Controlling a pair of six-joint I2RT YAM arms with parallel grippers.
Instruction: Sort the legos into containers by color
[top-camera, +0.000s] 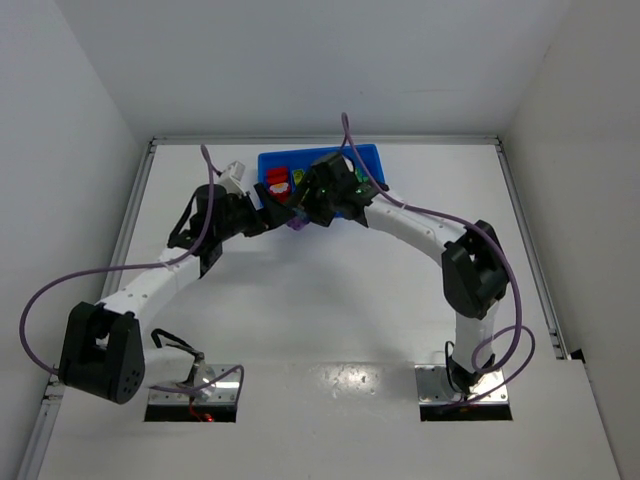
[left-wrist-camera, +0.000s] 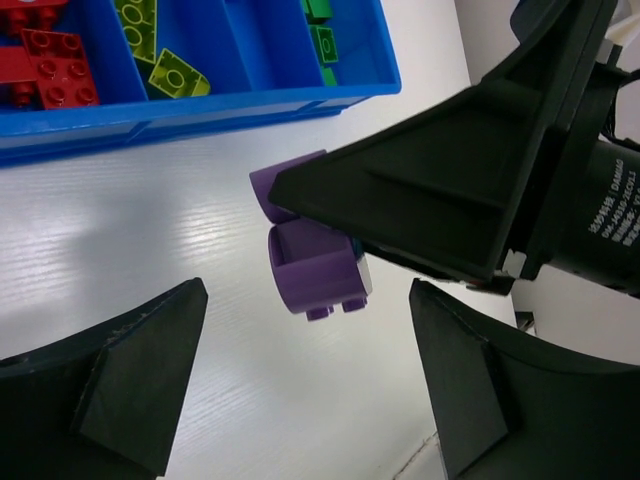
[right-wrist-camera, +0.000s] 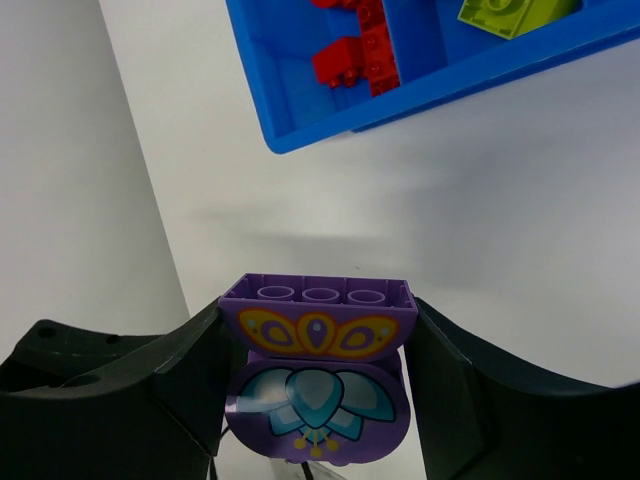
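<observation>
The purple printed plastic lego cluster (right-wrist-camera: 318, 375) was pinched betw. the jaws of the right gripper (right-wrist-camera: 316, 335) just short of the bright blue plastic tray (right-wrist-camera: 300, 135), prob. for its one bare compartment, w/ the left gripper (left-wrist-camera: 310, 385) spread & empty beside it.

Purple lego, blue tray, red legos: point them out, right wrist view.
purple lego (right-wrist-camera: 318, 335), right wrist view, decorated front face.
blue tray (right-wrist-camera: 450, 85), right wrist view, near wall.
red legos (right-wrist-camera: 372, 55), right wrist view, top of the cluster.
</observation>
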